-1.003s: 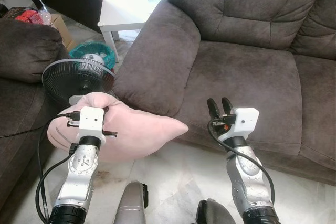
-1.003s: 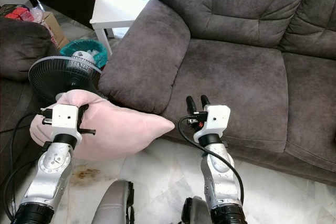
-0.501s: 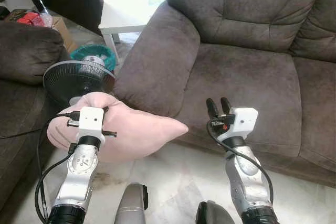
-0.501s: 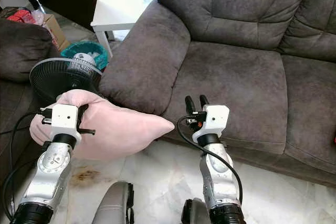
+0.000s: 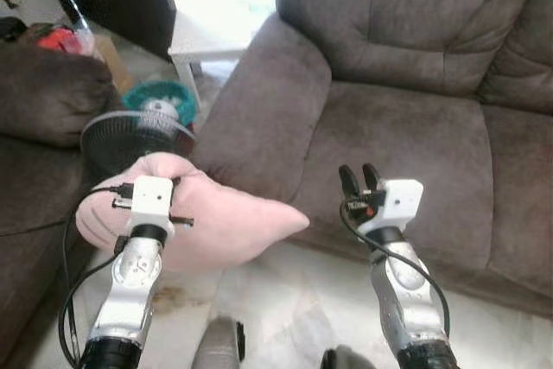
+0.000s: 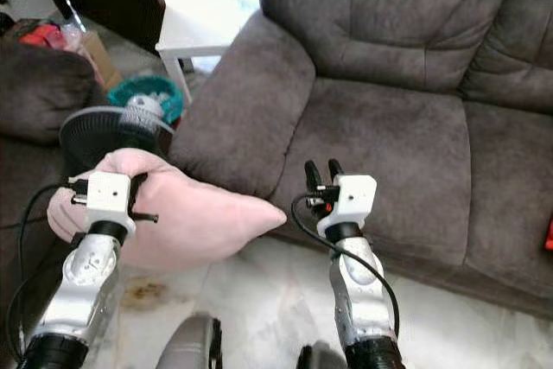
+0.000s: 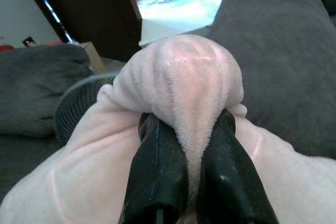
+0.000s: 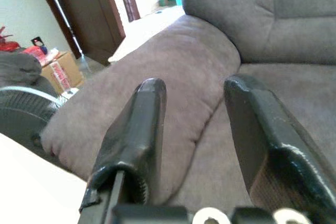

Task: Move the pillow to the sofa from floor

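Pink plush pillow (image 5: 216, 222) pinched by one bunched fold in left gripper (image 7: 189, 145); right gripper (image 8: 197, 124) spread, empty. Risk: fold slips out, or the pillow's hanging end snags sofa (image 5: 397, 127) armrest.

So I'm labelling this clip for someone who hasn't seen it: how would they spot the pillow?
Start at the big grey-brown sofa and go to its rounded armrest. Just in front of that, above the pale floor, the left hand pinches the pillow. It is the one soft pink thing here, plump beside the round black fan.

Grey sofa (image 5: 406, 118), marble floor (image 5: 285, 291)
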### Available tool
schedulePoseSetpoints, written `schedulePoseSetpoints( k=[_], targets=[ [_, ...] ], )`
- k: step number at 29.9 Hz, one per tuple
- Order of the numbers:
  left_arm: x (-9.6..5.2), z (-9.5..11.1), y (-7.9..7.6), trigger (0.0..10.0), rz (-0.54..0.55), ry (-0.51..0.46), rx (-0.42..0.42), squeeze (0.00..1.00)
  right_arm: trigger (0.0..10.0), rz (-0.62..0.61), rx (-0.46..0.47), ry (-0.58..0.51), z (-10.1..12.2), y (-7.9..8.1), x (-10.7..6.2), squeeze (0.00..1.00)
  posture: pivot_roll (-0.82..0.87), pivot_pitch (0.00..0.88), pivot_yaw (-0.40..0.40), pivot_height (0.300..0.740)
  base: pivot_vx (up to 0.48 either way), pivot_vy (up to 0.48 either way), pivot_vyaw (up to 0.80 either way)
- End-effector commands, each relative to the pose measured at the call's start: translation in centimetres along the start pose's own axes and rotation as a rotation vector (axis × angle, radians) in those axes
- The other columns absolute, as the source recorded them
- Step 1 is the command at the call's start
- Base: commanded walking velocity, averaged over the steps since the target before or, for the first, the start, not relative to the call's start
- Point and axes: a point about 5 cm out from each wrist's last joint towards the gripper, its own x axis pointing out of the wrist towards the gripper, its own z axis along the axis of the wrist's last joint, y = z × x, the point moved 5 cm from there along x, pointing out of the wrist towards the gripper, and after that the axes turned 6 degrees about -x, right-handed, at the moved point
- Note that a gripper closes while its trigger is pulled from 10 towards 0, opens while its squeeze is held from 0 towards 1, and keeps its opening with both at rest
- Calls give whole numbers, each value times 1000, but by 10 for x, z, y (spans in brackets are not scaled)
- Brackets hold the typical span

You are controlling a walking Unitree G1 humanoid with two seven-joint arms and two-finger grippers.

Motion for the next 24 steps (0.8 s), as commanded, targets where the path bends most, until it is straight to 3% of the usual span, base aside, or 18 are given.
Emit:
schedulePoseSetpoints(
  k=[1, 16, 24],
  targets=[
    [7, 28, 3, 10000, 3, -105, 26, 0, 10000, 0, -3, -1, 0, 1, 0, 0, 180, 100, 6, 740, 0, 0, 0],
    [8, 30, 1, 10000, -16, -106, 23, 0, 10000, 3, 9, 5, -2, 2, 1, 0, 185, 104, 6, 740, 0, 0, 0],
    [9, 34, -9, 10000, -69, -111, 14, 0, 10000, -3, 0, 2, 0, -3, 4, 0, 183, 103, 5, 740, 0, 0, 0]
  ],
)
